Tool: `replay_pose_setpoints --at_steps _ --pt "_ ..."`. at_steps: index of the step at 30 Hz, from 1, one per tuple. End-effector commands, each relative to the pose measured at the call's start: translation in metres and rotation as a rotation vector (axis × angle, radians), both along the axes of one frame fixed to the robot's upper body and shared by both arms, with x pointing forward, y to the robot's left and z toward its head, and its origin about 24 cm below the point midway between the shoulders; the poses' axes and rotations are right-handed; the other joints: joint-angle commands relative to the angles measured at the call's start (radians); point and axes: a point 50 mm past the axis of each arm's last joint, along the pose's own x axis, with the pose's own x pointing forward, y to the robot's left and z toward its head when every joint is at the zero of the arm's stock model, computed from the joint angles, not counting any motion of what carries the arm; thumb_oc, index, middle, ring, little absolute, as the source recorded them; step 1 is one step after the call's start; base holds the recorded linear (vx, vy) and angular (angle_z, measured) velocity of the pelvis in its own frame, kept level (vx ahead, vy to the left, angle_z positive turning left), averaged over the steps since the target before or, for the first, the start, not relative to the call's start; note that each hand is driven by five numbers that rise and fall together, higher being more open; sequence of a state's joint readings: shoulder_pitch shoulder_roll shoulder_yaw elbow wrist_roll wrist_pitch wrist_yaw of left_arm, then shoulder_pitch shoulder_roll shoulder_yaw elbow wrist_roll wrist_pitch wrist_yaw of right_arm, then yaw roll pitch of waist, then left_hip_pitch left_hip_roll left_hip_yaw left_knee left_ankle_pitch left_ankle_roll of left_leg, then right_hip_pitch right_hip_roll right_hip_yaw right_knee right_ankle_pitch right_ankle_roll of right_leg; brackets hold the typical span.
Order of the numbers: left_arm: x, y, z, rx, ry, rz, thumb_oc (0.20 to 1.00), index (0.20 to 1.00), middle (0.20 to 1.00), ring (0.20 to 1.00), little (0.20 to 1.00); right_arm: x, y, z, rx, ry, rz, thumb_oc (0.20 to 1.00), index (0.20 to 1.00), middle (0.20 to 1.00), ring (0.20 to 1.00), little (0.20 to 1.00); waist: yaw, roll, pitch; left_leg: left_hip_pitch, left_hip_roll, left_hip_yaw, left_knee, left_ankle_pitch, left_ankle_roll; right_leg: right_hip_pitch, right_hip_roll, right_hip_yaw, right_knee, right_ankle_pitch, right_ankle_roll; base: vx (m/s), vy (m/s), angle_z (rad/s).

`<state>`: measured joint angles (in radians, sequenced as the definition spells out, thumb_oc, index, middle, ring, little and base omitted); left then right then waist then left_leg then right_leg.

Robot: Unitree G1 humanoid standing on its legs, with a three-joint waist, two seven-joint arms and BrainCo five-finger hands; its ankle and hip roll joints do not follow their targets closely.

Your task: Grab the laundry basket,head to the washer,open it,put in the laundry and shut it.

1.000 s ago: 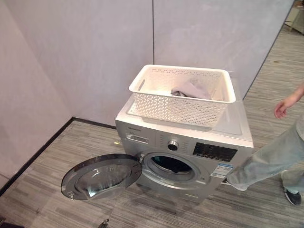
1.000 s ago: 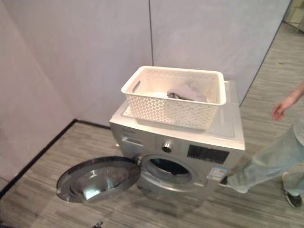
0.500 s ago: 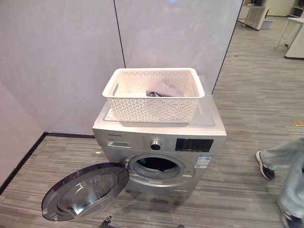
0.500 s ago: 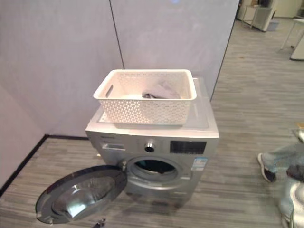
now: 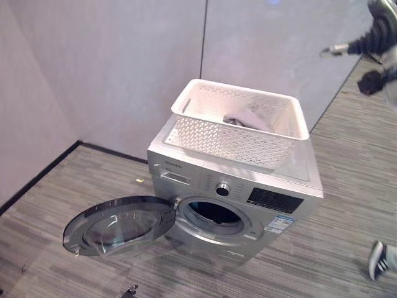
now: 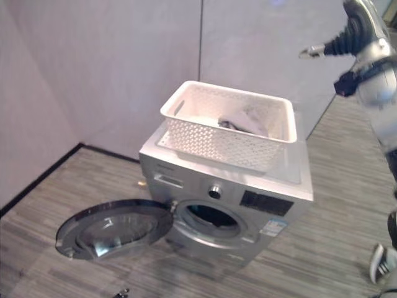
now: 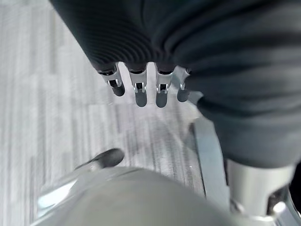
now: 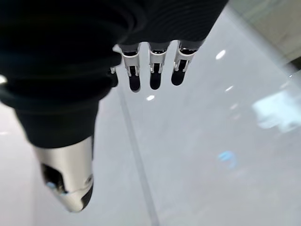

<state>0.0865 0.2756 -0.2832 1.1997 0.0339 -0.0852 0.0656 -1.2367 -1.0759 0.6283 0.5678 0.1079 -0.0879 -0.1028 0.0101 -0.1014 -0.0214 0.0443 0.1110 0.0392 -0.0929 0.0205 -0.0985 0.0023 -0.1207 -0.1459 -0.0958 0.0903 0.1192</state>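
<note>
The white laundry basket [image 5: 223, 140] stands on top of the silver washer [image 5: 186, 166], with a grey piece of laundry [image 5: 249, 117] lying in it. The washer's round door [image 5: 118, 224] hangs wide open to the left, and the dark drum opening [image 5: 213, 214] is exposed. My right hand [image 6: 319, 49] is raised high at the upper right, above and to the right of the basket, open with straight fingers [image 8: 153, 75] and holding nothing. My left hand [image 7: 140, 93] hangs over the floor, open too, with its thumb [image 7: 104, 159] apart.
Grey wall panels [image 5: 124, 68] close in behind and to the left of the washer. A person's shoe [image 5: 378, 259] is at the lower right. Wood-look floor [image 5: 74, 180] lies in front of the washer.
The camera has swung, so the whole scene has shifted. My right arm has come up into view at the upper right. The person has moved off to the right; a shoe remains.
</note>
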Motion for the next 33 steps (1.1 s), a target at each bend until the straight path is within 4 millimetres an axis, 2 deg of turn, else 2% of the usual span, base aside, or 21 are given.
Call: replay_pose_setpoints --at_steps 1,3,4,9,10,15,23,33 --pt "-0.005 -0.005 -0.004 -0.039 0.050 0.011 1.000 1.000 1.000 1.000 1.000 0.015 -0.017 0.019 0.050 0.110 -0.136 1.000 1.000 1.000 1.000 1.000 0.030 -0.029 0.024 0.000 0.020 -0.017 0.006 -0.065 0.009 0.015 -0.037 -0.027 0.009 -0.062 0.031 0.00 -0.024 0.12" --pt "-0.004 -0.004 -0.004 -0.040 0.047 0.019 1.000 1.000 1.000 1.000 1.000 0.021 -0.017 0.016 0.032 0.153 -0.173 1.000 1.000 1.000 1.000 1.000 0.031 -0.030 0.026 -0.006 0.022 -0.027 0.006 -0.061 0.007 0.015 -0.035 -0.035 0.009 -0.061 0.029 0.00 -0.027 0.13" --pt "-0.001 0.000 -0.002 -0.030 0.039 0.025 1.000 1.000 1.000 1.000 1.000 0.030 -0.020 0.006 0.019 0.227 -0.231 1.000 1.000 1.000 1.000 1.000 0.042 -0.042 0.033 -0.022 0.026 -0.048 0.006 -0.053 0.004 0.012 -0.033 -0.050 0.012 -0.061 0.026 -0.01 -0.029 0.25" --pt "0.007 0.002 0.000 -0.031 0.019 0.024 1.000 1.000 1.000 1.000 1.000 0.035 -0.023 -0.003 -0.010 0.294 -0.283 1.000 1.000 1.000 1.000 1.000 0.050 -0.051 0.043 -0.057 0.030 -0.088 0.006 -0.037 0.000 0.005 -0.028 -0.087 0.017 -0.069 0.021 -0.02 -0.039 0.41" --pt "0.013 0.001 0.001 -0.041 0.011 0.001 1.000 1.000 1.000 1.000 1.000 0.036 -0.032 -0.014 -0.036 0.359 -0.336 1.000 1.000 1.000 1.000 1.000 0.062 -0.058 0.052 -0.089 0.032 -0.127 0.006 -0.026 -0.004 0.000 -0.023 -0.121 0.022 -0.078 0.014 -0.01 -0.047 0.48" --pt "0.017 -0.001 0.001 -0.049 0.015 -0.017 1.000 1.000 1.000 1.000 1.000 0.033 -0.050 -0.032 -0.101 0.440 -0.418 1.000 1.000 1.000 1.000 1.000 0.074 -0.059 0.070 -0.124 0.030 -0.170 0.006 -0.012 -0.008 -0.006 -0.019 -0.158 0.033 -0.091 0.007 -0.01 -0.036 0.32" --pt "0.016 -0.005 0.000 -0.068 0.020 -0.027 1.000 1.000 1.000 1.000 1.000 0.029 -0.063 -0.047 -0.164 0.525 -0.457 1.000 1.000 1.000 1.000 1.000 0.076 -0.051 0.087 -0.138 0.027 -0.177 0.006 -0.006 -0.008 -0.016 -0.020 -0.166 0.039 -0.094 0.006 0.00 -0.006 0.08" --pt "0.035 -0.014 0.005 -0.126 -0.073 -0.029 1.000 1.000 1.000 1.000 1.000 0.015 -0.093 -0.066 -0.207 0.621 -0.562 1.000 1.000 1.000 1.000 1.000 0.094 -0.022 0.135 -0.172 0.022 -0.190 0.006 0.014 -0.012 -0.043 -0.024 -0.174 0.046 -0.096 0.005 0.00 0.000 0.00"
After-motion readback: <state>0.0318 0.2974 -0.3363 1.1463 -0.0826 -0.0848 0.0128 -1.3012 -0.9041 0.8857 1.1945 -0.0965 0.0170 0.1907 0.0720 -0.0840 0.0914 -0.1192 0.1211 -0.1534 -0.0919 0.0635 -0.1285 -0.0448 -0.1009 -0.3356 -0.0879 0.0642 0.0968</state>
